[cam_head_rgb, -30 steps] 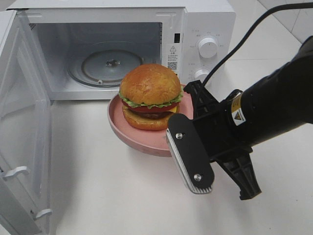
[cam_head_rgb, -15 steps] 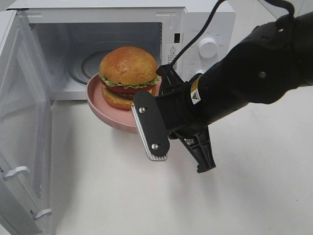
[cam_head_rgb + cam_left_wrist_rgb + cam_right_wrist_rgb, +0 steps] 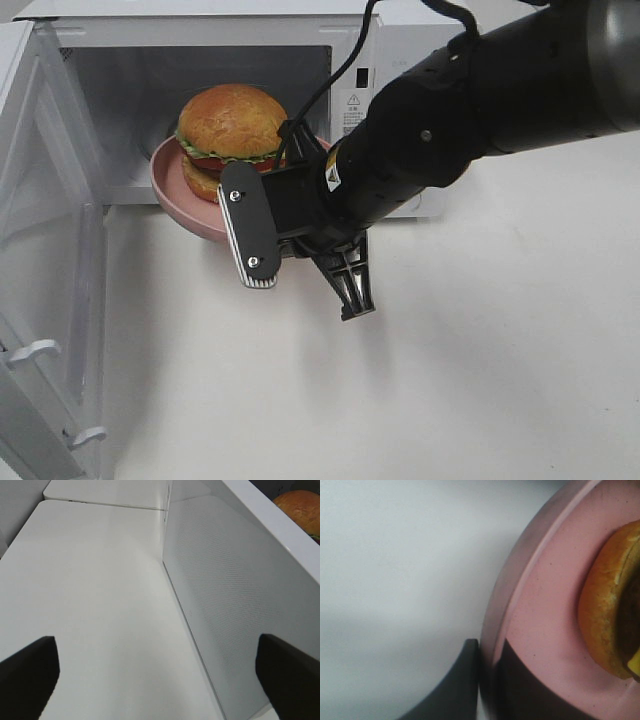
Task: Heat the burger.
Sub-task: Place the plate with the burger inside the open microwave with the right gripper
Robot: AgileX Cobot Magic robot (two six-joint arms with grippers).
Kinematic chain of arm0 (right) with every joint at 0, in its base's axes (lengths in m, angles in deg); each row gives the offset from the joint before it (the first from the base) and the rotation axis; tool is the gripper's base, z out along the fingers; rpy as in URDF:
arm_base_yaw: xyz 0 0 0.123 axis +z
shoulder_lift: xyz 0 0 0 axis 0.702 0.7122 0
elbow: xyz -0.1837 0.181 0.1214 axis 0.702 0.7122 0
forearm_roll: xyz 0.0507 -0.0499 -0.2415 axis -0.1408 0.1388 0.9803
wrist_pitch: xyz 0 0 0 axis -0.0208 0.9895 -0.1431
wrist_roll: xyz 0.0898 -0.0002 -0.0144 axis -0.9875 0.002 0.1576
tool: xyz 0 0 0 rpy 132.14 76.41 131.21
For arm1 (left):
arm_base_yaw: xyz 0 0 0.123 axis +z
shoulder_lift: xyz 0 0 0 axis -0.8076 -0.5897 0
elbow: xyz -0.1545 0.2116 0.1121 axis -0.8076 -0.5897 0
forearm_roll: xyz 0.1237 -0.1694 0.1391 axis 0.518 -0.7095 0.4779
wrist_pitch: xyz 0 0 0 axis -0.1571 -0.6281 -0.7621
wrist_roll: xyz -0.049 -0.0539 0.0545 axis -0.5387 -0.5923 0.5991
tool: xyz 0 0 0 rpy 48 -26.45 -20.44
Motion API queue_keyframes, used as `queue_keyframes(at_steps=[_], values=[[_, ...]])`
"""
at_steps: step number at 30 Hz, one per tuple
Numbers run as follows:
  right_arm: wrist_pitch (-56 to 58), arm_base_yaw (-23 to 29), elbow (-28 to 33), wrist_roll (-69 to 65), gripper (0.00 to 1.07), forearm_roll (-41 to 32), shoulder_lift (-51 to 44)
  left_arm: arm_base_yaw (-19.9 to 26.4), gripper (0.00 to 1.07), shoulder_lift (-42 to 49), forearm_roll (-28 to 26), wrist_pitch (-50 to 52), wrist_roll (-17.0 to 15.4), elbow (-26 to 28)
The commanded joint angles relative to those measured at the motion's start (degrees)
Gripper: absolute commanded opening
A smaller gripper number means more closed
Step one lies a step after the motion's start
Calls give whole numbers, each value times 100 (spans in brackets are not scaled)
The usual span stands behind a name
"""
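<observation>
The burger (image 3: 230,120), with its golden-brown bun, lettuce and tomato, sits on a round pink plate (image 3: 178,195). Both are held in the air at the mouth of the open microwave (image 3: 420,60). My right gripper (image 3: 240,215) is shut on the plate's near rim. The right wrist view shows its dark fingers (image 3: 455,690) pinching the plate (image 3: 540,610) beside the burger's bottom bun (image 3: 607,615). My left gripper (image 3: 160,680) is open and holds nothing. It is beside the microwave's door (image 3: 235,595), and the burger's bun (image 3: 300,507) peeks over that door.
The microwave door (image 3: 50,250) stands swung open at the left, reaching toward the table's front edge. The control knobs are hidden behind my right arm. White tabletop (image 3: 480,380) spreads in front and to the right.
My right arm has carried the plate and burger left and back, from in front of the microwave up to its opening. The left gripper has not visibly moved.
</observation>
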Motion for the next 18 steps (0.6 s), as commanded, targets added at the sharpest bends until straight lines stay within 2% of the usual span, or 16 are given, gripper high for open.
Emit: queue_keyframes(at_steps=[1, 10, 18], values=[[-355, -34, -241, -160, 0, 160, 69, 23, 100, 109, 0, 52, 6, -11], [-149, -34, -951, -1232, 0, 1163, 573, 23, 100, 109, 0, 52, 6, -11], [-17, -34, -1444, -1318, 0, 1249, 911, 23, 100, 109, 0, 52, 6, -11]])
